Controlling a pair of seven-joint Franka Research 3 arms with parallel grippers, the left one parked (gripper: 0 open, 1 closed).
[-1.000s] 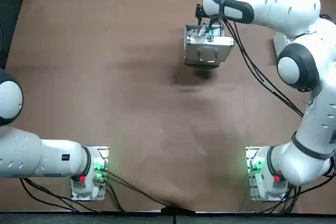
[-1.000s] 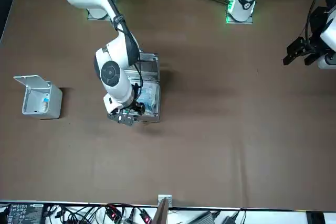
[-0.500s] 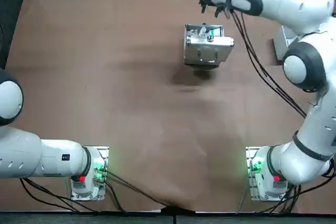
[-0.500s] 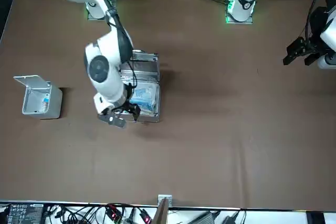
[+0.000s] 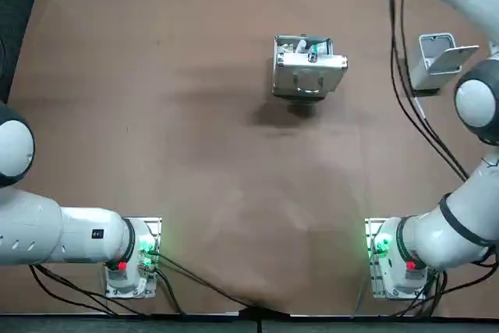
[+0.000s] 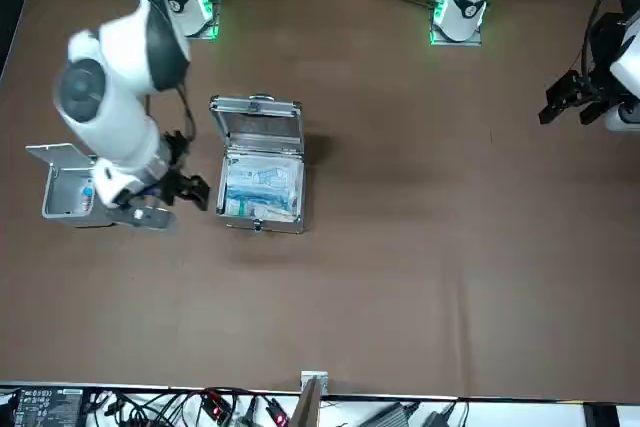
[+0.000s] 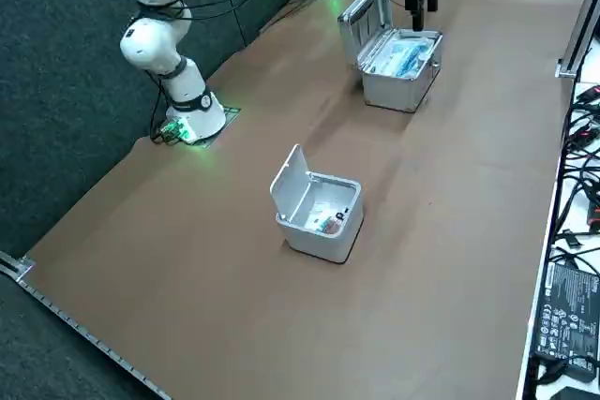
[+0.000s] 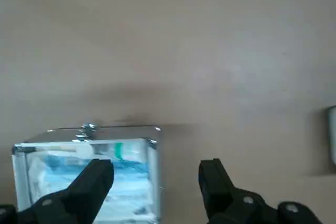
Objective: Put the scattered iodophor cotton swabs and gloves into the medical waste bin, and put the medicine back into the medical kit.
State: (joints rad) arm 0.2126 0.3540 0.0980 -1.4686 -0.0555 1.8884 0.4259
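**A:** Swinging away from the medical kit point(image 6: 256, 132) since a second ago, the right gripper point(image 6: 178, 193) is now hanging between the kit and the medical waste bin point(image 6: 106, 193), isn't it?

**B:** Yes. Its fingers are standing apart with nothing between them. The medicine point(image 6: 262, 187) is lying inside the open kit as pale blue and white packets.

**A:** And the swabs and gloves?

**B:** Nothing is showing loose on the brown table cover point(image 6: 400, 267). Small coloured bits are sitting in the bin, too small to name.

**A:** So what is threatening to go wrong?

**B:** Probably the bin. It is looking like a light, boxy white plastic tub with a thin lid standing up. If the arm is travelling low beside it, a finger could be clipping that lid and tipping the tub or sliding it over the cloth.

**A:** And the kit?

**B:** It is looking like a rigid, shiny metal case with hard corners and a hinged lid propped upright. A careless push on the lid could be slamming it shut or skating the case away.
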